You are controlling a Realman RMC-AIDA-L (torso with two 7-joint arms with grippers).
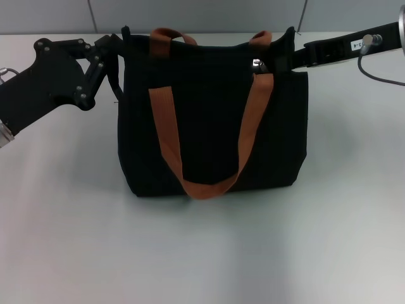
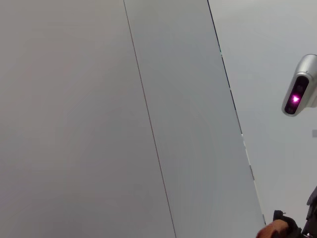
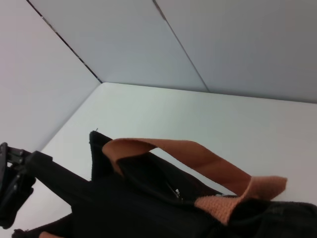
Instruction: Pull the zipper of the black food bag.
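1. Bag [image 1: 212, 126] stands mid-table; zipper [image 1: 257, 64] glints at its top right corner.
2. Draw the tab straight along the zip line away from the left end, bracing that end.
3. Right gripper [image 1: 286, 52] sits at the zipper; grip can't be told.
4. Left gripper [image 1: 114, 54] touches the top left corner; jaws nearly shut on it.

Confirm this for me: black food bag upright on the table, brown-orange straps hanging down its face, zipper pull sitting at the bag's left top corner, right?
Not quite. The head view shows the silvery zipper near the black food bag's right top corner, beside the right end effector. The bag is upright, straps hanging down its face.
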